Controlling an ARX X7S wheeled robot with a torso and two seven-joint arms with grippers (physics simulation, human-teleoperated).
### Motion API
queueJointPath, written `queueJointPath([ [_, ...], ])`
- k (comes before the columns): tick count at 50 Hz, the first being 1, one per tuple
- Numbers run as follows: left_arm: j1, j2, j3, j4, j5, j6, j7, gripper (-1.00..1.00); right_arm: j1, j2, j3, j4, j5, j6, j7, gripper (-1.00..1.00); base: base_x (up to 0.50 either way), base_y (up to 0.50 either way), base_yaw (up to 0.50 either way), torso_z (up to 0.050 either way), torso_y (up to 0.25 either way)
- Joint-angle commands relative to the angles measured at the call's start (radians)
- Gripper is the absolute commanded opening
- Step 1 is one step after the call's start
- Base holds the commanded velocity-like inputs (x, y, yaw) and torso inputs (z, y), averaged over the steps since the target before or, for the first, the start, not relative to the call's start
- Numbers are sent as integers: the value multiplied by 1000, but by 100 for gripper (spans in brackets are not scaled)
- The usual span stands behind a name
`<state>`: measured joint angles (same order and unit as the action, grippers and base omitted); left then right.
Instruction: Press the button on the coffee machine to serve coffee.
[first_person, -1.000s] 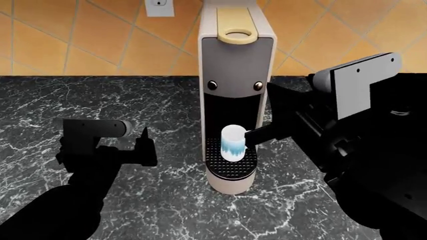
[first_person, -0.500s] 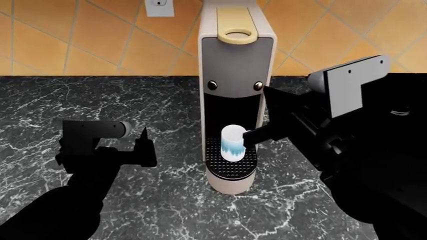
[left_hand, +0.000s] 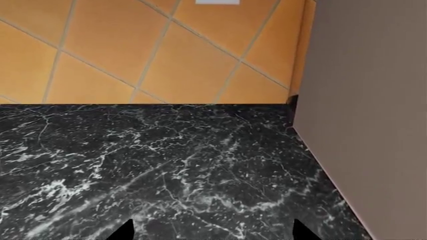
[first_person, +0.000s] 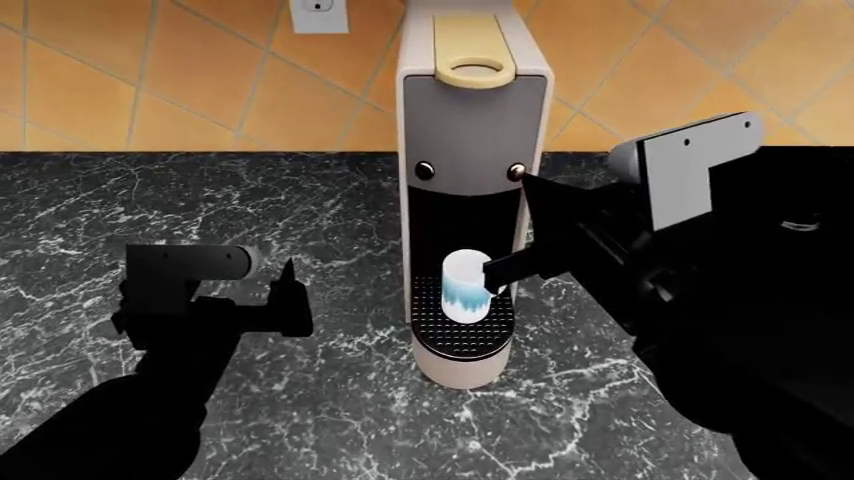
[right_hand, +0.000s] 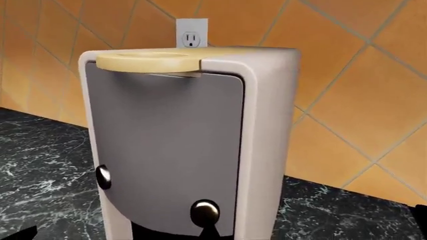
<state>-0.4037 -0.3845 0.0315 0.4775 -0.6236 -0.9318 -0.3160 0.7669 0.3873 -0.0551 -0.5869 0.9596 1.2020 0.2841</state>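
Note:
The coffee machine (first_person: 474, 120) stands upright at the middle of the counter, with two round dark buttons on its grey front. A white-and-blue cup (first_person: 461, 285) sits in its bay on the black drip grille (first_person: 461, 330). My right gripper (first_person: 525, 182) is shut, and its tip touches the edge of the right button (first_person: 517, 172). In the right wrist view that tip (right_hand: 208, 232) rises to the lower rim of the same button (right_hand: 205, 212); the other button (right_hand: 103, 176) is beside it. My left gripper (first_person: 287, 290) hangs open and holds nothing, left of the machine, its fingertips (left_hand: 123, 231) over bare counter.
The black marble counter (first_person: 334, 400) runs back to an orange tiled wall (first_person: 174, 70) with a white outlet (first_person: 320, 12). The machine's grey side panel (left_hand: 367, 110) fills one side of the left wrist view. The beige lever loop (right_hand: 143, 61) lies on the machine's top.
My right arm has shifted left toward the machine, bringing its tip up to the right button. The left arm and the cup have stayed put.

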Motion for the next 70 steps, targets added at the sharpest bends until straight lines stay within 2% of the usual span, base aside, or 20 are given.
queueJointPath([
  [1, 3, -1, 5, -5, 0, 6, -2, 100, 3, 3, -18, 26, -15, -24, -15, -100, 0, 0, 0, 0, 0],
  [22, 13, -6, 4, -13, -3, 22, -1, 100, 32, -1, -67, 69, -33, -54, -39, -100, 3, 1, 2, 0, 0],
  [41, 7, -8, 11, -17, -8, 23, -4, 100, 3, 19, -19, -9, 37, -17, 19, -100, 4, 2, 5, 0, 0],
  [58, 10, -8, 16, -13, -12, 27, -9, 100, -106, 55, 116, -154, 169, 20, 153, -100, 0, 0, 0, 0, 0],
  [70, 13, -11, 23, -14, -8, 33, -13, 100, -239, 97, 122, -151, 42, -67, 155, -100, 0, 0, 0, 0, 0],
])
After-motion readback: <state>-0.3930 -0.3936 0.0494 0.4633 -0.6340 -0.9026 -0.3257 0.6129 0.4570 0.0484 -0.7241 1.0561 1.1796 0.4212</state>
